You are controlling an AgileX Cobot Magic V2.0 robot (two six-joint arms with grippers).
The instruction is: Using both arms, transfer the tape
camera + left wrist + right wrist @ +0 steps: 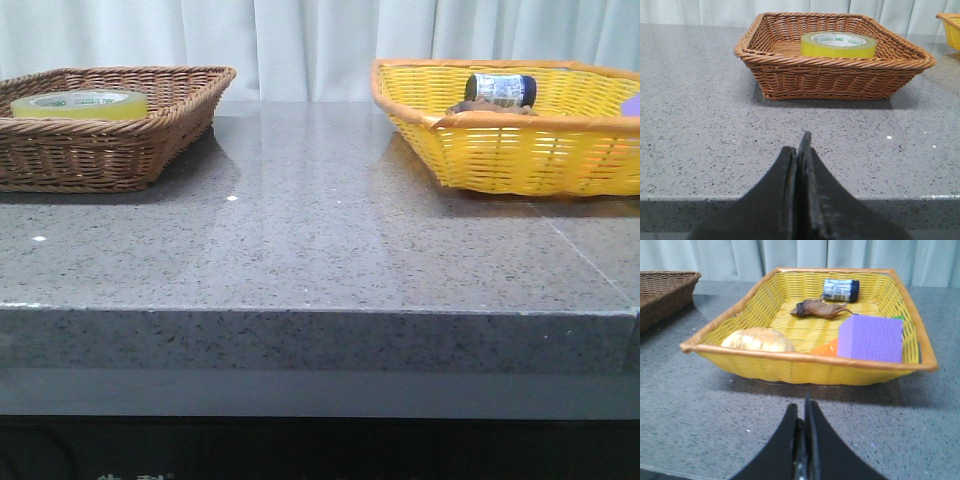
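The yellow tape roll (80, 103) lies flat in the brown wicker basket (110, 150) at the far left of the table. It also shows in the left wrist view (838, 45), inside the same basket (830, 80). My left gripper (799, 145) is shut and empty, low over the table's near edge, well short of the basket. My right gripper (802, 407) is shut and empty, just in front of the yellow basket (805, 367). Neither arm shows in the front view.
The yellow basket (520, 150) at the far right holds a small bottle with a blue-white label (841, 290), a brown dried piece (817, 308), a purple block (871, 337), an orange item (826, 347) and a bread roll (757, 340). Grey stone tabletop (320, 230) lies between the baskets.
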